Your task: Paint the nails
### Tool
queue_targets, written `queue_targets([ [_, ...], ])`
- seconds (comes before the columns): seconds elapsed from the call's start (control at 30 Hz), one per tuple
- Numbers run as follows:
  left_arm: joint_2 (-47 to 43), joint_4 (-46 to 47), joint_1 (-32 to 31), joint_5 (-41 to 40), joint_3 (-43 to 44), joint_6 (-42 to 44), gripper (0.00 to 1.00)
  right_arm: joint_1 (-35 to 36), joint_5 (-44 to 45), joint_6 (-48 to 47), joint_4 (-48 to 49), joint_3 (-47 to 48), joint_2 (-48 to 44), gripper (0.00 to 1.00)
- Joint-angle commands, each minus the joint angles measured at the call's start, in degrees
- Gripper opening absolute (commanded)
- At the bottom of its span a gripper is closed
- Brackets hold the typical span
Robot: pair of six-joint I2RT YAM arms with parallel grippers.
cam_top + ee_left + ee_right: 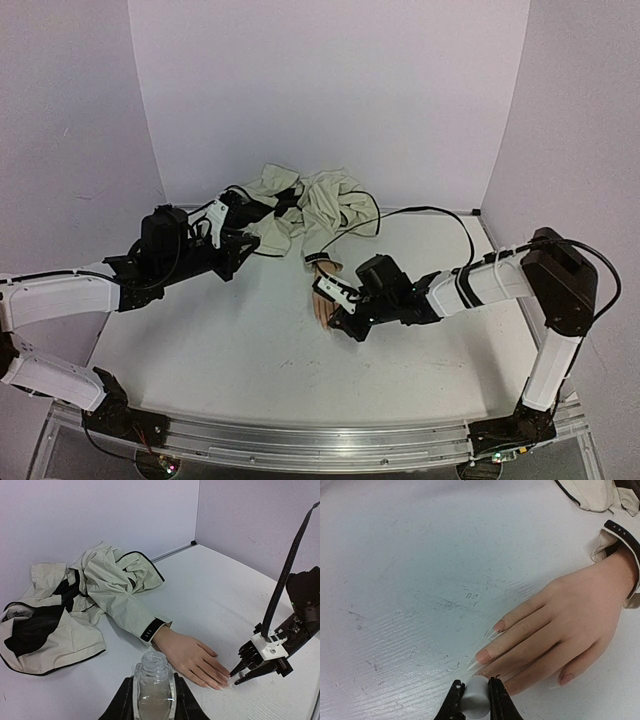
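The pale mannequin hand (322,293) lies palm down mid-table, in a cream sleeve with a dark cuff (152,629). Its long clear nails (483,656) point at my right gripper (476,700). That gripper is shut on a small white brush cap (476,696), which sits right at the tip of a finger below two bare nails. The brush itself is hidden. The right gripper also shows in the left wrist view (236,674) at the fingertips (220,681). My left gripper (154,692) is shut on a clear, uncapped bottle (154,677), held upright off to the left of the hand (192,656).
A crumpled cream jacket (310,205) with black lining lies at the back by the wall, and its sleeve leads to the hand. A black cable (430,212) runs over the table to the right arm. White walls close in the back and sides.
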Motion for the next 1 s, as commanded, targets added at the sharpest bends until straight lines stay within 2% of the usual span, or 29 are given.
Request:
queue_targets([
  [0.0,-2.26,2.63,0.28,0.58,0.84,-0.15,0.00,0.50,-0.56,0.47,0.39,2.14,0.64,0.00],
  [0.97,-2.96,2.37,0.28,0.38,0.65,-0.15,0.00,0.50,-3.32,0.73,-1.98,0.86,-0.30,0.00],
])
